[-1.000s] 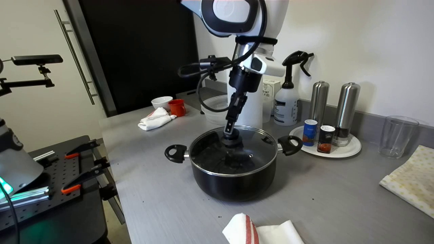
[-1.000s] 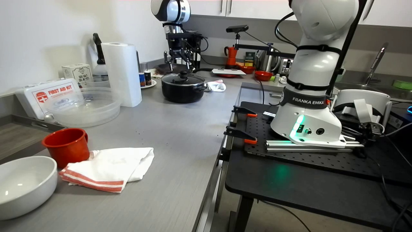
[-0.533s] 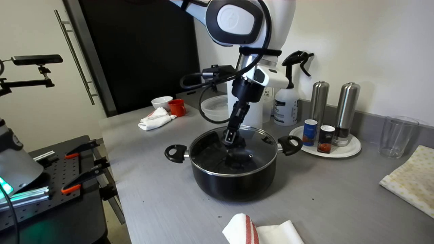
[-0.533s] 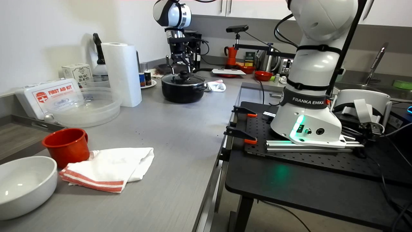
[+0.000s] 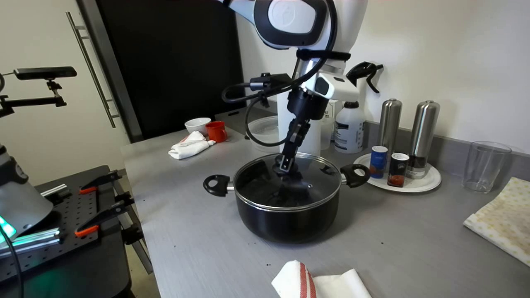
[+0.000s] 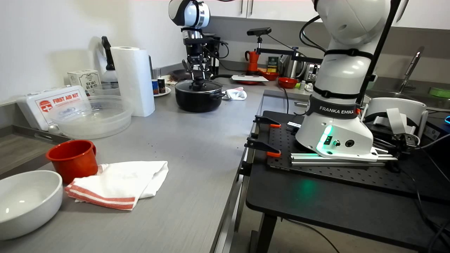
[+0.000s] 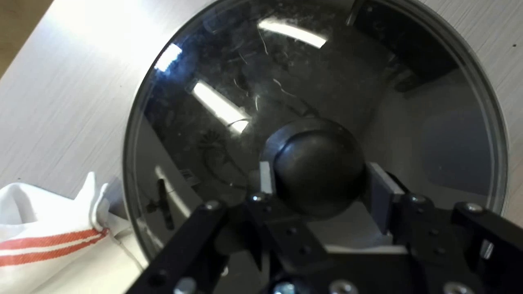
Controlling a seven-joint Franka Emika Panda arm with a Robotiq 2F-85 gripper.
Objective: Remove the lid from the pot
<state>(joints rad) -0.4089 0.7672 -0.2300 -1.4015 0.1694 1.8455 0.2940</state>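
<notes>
In my wrist view I have the claw pinching the black knob of the lid, its pads on opposite sides of it. The glass lid sits on the pot, its metal rim lying along the pot's top as far round as I can see. The pot stands on the counter between the wall edge and the open edge, its black handles out to either side, and my claw reaches down to it at a tilt. Along the wall edge I see a plate bearing two steel bottles and two small tins, with a clear glass near it. A striped towel lies near the pot, and towards the counter's far edge in an exterior view are a red mug and a white bowl, with a white towel right by the mug. A black table stands beside the counter's open edge.
</notes>
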